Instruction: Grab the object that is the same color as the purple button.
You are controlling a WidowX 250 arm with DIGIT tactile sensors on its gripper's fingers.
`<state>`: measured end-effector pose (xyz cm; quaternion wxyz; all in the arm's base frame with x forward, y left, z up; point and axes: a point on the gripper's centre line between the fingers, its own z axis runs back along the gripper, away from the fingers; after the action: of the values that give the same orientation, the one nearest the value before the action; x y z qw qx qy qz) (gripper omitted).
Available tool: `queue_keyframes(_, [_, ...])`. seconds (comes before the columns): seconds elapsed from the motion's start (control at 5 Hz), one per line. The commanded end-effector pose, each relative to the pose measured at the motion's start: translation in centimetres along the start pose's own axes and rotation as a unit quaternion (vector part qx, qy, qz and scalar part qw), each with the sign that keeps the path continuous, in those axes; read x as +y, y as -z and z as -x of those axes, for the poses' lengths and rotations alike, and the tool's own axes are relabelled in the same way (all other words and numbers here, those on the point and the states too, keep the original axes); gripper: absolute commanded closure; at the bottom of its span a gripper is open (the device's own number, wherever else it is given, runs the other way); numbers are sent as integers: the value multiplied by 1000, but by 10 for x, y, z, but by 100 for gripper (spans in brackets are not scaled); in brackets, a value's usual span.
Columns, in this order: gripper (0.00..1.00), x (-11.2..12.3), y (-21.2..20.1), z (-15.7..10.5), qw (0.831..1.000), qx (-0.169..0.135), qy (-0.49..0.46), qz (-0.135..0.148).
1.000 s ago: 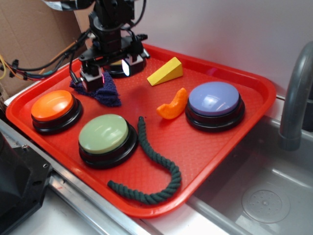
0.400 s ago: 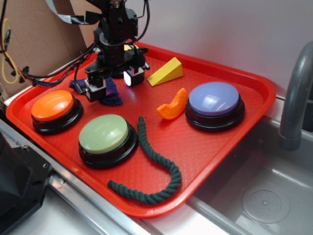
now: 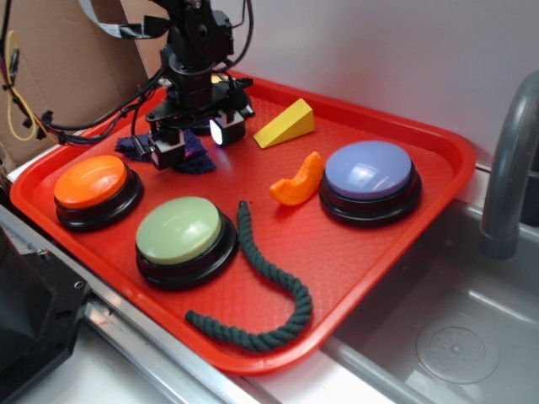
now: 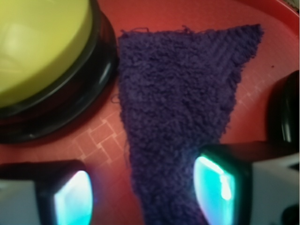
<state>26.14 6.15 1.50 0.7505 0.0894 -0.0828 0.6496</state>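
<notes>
Cloth (image 4: 180, 108): dark purple, fuzzy, roughly triangular, lying flat on the red tray (image 3: 370, 252). In the wrist view its narrow end runs down between the two fingers (image 4: 220, 185), nearer the right-hand pad and partly under it; the wide end fans out beyond the fingertips. In the exterior view the cloth (image 3: 195, 158) shows only as dark patches either side of the finger on the left in that view, at the tray's back left.

Gripper: low over the cloth, fingers spread, one on each side of the narrow end. Not pinching; a gap of tray shows between the left pad and the cloth edge.

Yellow button (image 4: 40, 47): ahead of the left finger in the wrist view, its black base just beside the cloth's edge.

Purple button (image 3: 369, 172): well apart from the fingers, on the tray's right side.

Orange button (image 3: 91, 183) and green button (image 3: 178, 231): near the tray's front left. Yellow wedge (image 3: 285, 124) lies at the tray's back, just right of the gripper; orange crescent (image 3: 296, 183) sits beside the purple button. Green rope (image 3: 269, 290) curls along the tray's front.
</notes>
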Motion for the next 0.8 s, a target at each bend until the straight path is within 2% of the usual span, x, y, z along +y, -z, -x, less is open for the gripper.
queue_keyframes(0.0, [100,15,-5,-13,999,-1,2,32])
queue_keyframes(0.2, [100,16,-9,-13,999,3,20,48])
queue_keyframes(0.6, [100,8,-51,-17,989,20,105,105])
